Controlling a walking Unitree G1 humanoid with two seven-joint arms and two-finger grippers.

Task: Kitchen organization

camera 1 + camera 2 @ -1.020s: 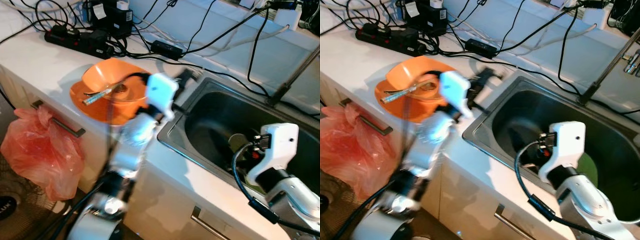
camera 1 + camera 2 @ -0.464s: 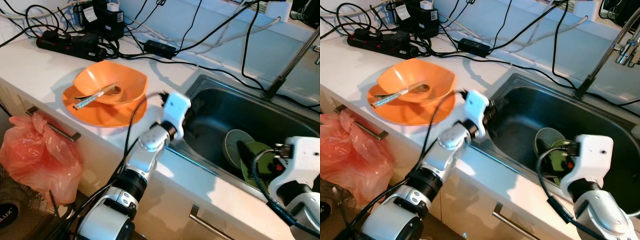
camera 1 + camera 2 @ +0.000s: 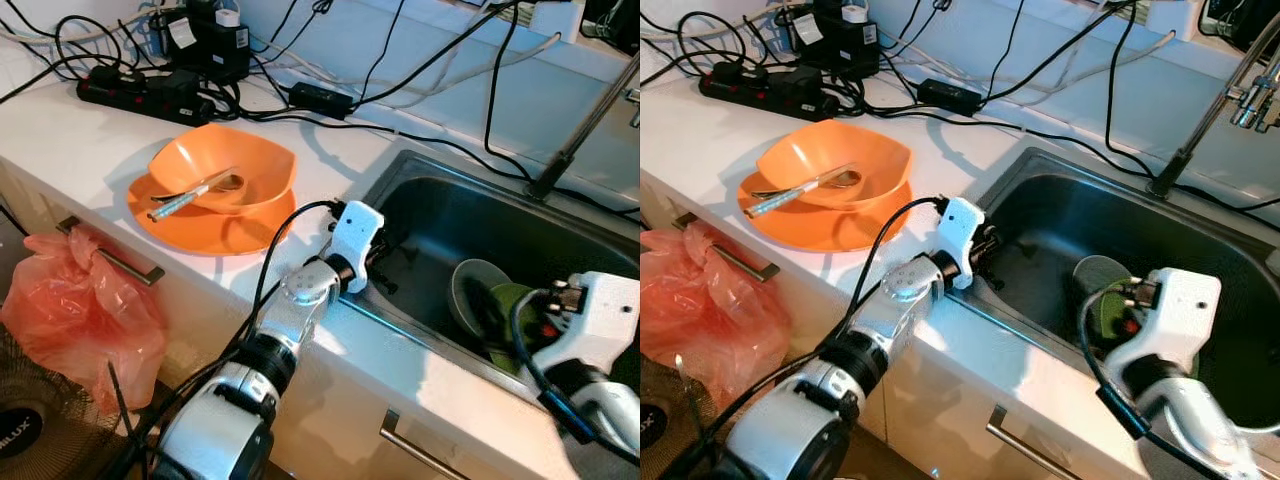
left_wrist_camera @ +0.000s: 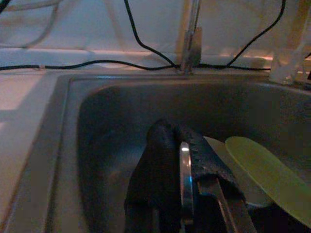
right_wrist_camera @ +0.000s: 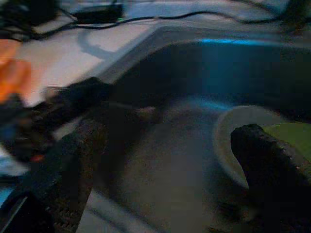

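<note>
Two grippers over sink (image 3: 450,215) — left gripper (image 4: 182,145) closed, right gripper (image 5: 165,160) spread.

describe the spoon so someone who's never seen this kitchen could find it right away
Start at the steel sink set in the white counter; on the robot's left of it an orange bowl sits on an orange plate. The spoon lies inside that bowl, handle poking over the rim. It is one of two slim utensils among the orange dishes.
</note>
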